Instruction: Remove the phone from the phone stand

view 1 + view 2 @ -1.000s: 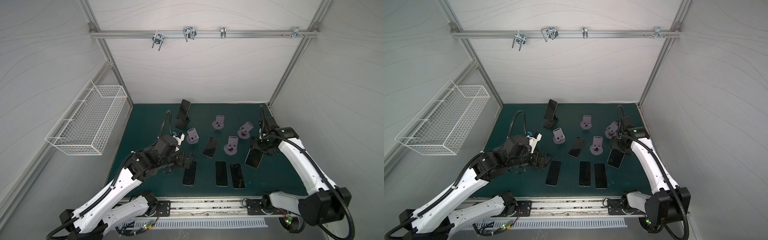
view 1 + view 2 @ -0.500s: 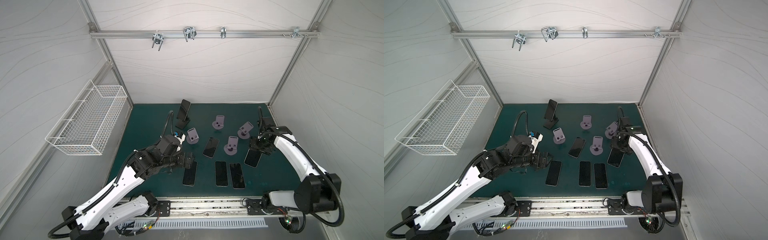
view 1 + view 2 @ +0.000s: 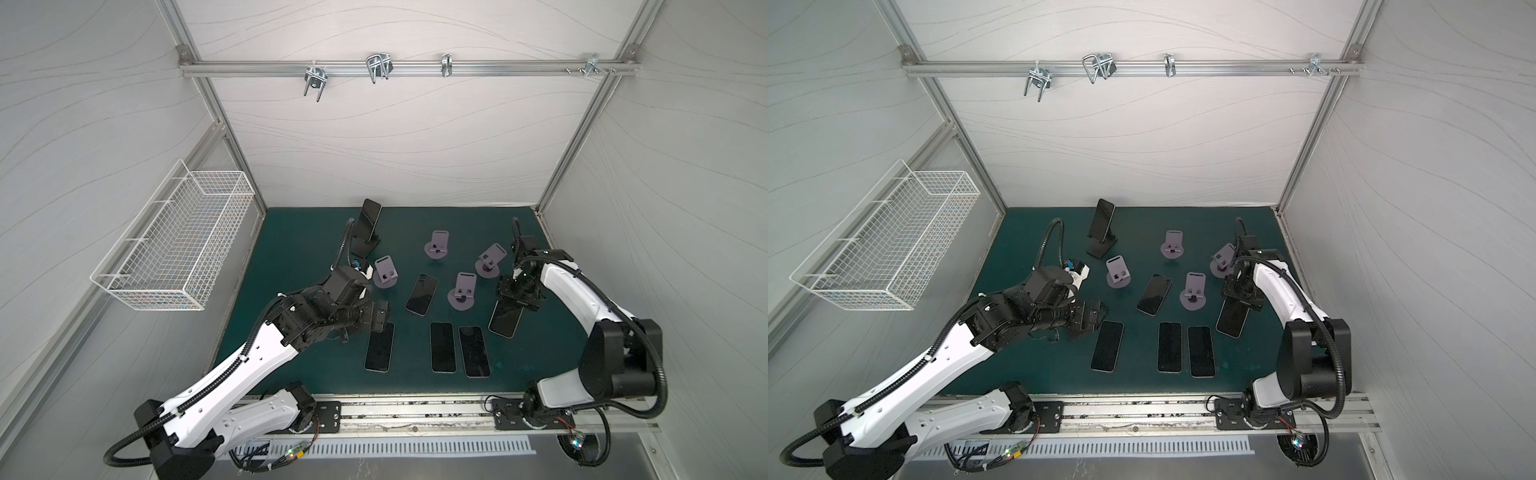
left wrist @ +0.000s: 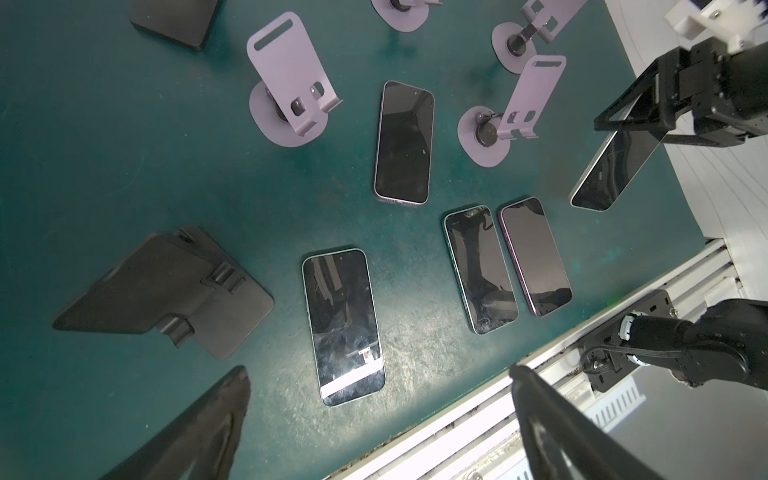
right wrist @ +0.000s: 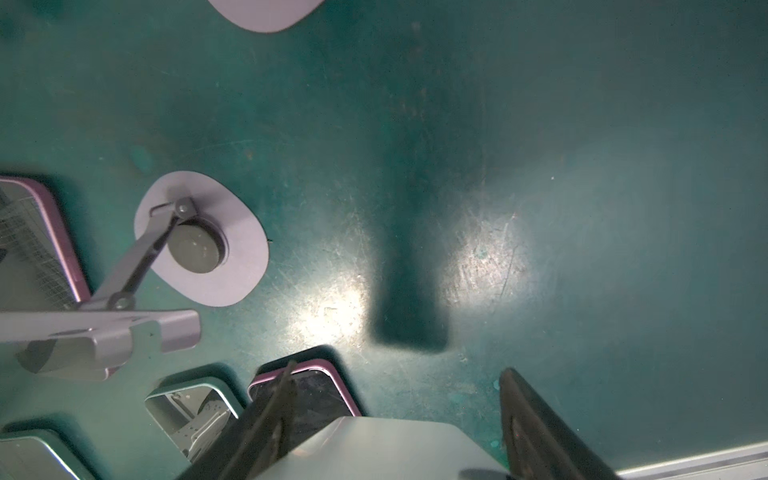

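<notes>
A dark phone [image 3: 369, 217] leans upright in a black phone stand [image 3: 365, 249] at the back left of the green mat, seen in both top views [image 3: 1103, 218]. My right gripper [image 3: 515, 301] is shut on another phone [image 3: 506, 320] at the right; that phone tilts with its near end down at the mat. Its silver back [image 5: 374, 449] fills the gap between the fingers [image 5: 532, 424]. My left gripper [image 3: 380, 318] hangs open and empty just above a phone lying flat [image 4: 340, 324]. An empty black stand [image 4: 166, 291] sits beside it.
Several empty purple stands [image 3: 385, 272] [image 3: 462, 291] [image 3: 489, 259] stand mid-mat. Flat phones lie at the middle [image 3: 422, 294] and in a row at the front [image 3: 442, 347] [image 3: 473, 351]. A wire basket [image 3: 178, 241] hangs on the left wall. A metal rail [image 3: 415, 409] borders the front.
The right arm's elbow and shoulder have swung inward while its gripper stayed on the phone at nearly the same spot. The left arm has barely moved.
</notes>
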Available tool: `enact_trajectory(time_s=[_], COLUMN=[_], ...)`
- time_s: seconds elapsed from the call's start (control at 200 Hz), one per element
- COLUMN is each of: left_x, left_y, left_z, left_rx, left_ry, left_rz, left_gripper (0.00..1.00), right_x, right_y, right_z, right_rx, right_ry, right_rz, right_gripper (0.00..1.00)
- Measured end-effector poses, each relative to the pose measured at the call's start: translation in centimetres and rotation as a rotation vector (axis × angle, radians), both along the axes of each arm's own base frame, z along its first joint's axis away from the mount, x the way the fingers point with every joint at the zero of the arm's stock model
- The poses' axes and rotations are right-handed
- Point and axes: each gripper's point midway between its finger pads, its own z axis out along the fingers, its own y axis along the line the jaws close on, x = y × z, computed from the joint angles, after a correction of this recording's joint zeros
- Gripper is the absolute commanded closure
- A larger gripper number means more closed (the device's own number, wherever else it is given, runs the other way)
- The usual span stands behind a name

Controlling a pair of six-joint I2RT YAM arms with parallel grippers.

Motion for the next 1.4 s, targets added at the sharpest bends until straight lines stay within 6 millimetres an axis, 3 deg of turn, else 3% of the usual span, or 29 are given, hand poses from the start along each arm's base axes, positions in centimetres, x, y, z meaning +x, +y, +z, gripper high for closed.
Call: enact_trajectory(time_s=[0.395, 0.63, 0.985, 1.4], left_x=[1.4, 1.6, 1.6, 2.1], left_y=[-1.3, -1.0, -0.6, -1.6], left_z=[1.2, 1.8, 1.9, 0.9], left_rx=[0.004, 0.016, 0.039, 0.065], left_ry=[-0.023, -0.047, -0.065, -0.036], left_rz=[-0.017, -0.019, -0.03, -0.062], left_gripper=[0.01, 0.01, 0.01, 0.01], right_x=[0.7, 1.8, 2.2, 2.6], right_y=[-0.1, 0.1, 0.4, 0.3], right_z=[-3.0, -5.0, -5.9, -6.7], right_rx=[-0.002, -0.003, 0.008, 0.004], right_ry=[0.077, 0.13, 0.149, 0.15], right_rz=[0.001, 0.002, 0.003, 0.011], right_gripper=[0.4, 0.4, 0.4, 0.39])
